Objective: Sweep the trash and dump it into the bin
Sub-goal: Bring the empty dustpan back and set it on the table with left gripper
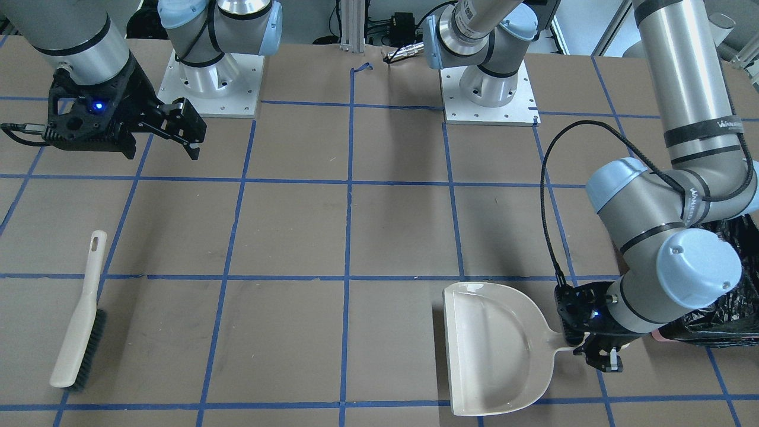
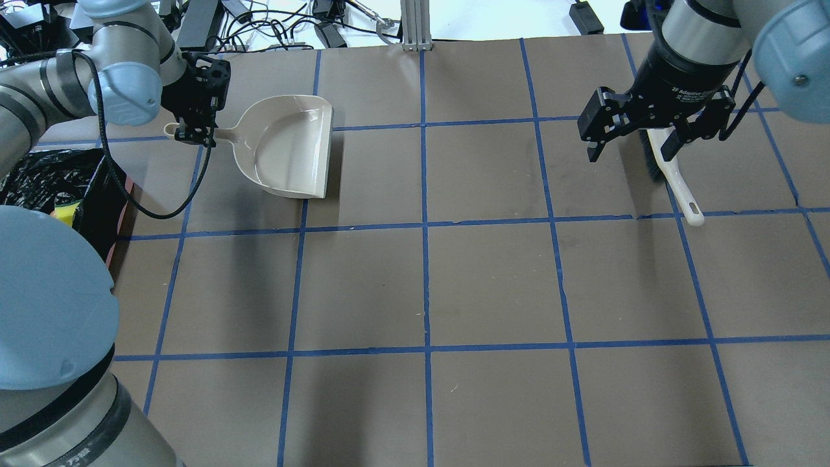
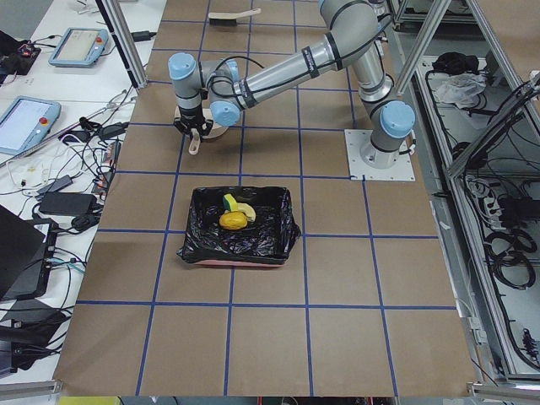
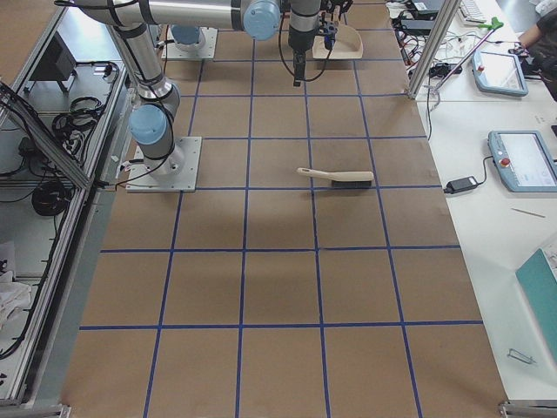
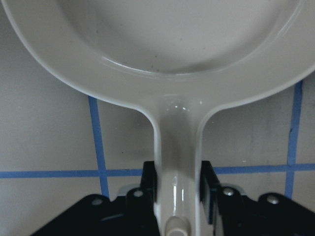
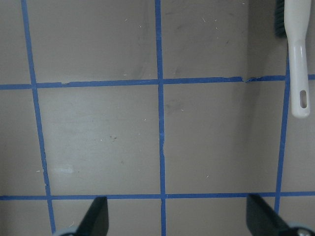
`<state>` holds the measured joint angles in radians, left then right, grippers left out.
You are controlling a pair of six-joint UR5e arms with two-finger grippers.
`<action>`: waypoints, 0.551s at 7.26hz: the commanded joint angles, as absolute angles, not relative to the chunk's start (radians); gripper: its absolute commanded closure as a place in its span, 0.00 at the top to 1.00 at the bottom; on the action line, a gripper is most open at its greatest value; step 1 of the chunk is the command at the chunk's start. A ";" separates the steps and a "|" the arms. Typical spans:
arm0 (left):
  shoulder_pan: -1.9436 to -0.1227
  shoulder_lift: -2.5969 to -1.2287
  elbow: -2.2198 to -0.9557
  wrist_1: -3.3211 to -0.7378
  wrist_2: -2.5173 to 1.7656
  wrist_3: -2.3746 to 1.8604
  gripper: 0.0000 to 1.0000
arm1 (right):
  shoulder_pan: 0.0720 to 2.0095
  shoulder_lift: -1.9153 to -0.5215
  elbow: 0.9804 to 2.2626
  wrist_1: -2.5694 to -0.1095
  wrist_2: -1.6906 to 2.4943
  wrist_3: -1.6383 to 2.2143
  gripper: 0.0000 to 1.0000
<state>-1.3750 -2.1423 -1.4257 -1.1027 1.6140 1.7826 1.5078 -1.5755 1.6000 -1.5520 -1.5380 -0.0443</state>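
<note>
Trash [image 3: 234, 219] inside black-lined bin [image 3: 280, 226]; left fingers [image 5: 149, 179] tight around dustpan handle [image 5: 177, 157], right fingers [image 6: 97, 212] spread wide.

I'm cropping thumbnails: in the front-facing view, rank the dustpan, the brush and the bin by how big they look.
1. Dustpan: broadest, fully in view.
2. Brush: long but slim.
3. Bin: only a black corner shows past the left arm at the frame edge, so its rank is unsure.
</note>
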 commanded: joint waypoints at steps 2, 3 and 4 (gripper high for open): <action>-1.417 -2.169 -1.428 -1.085 1.621 1.755 0.00 | 1.508 -1.575 1.600 -1.551 -1.531 -0.046 1.00; -1.410 -2.168 -1.434 -1.083 1.615 1.761 0.00 | 1.508 -1.575 1.600 -1.551 -1.531 -0.046 1.00; -1.405 -2.166 -1.433 -1.083 1.615 1.790 0.00 | 1.508 -1.575 1.600 -1.551 -1.531 -0.046 1.00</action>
<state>-1.4098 -2.1672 -1.4317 -1.0841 1.6166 1.7650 1.5079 -1.5754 1.6000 -1.5509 -1.5308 -0.0459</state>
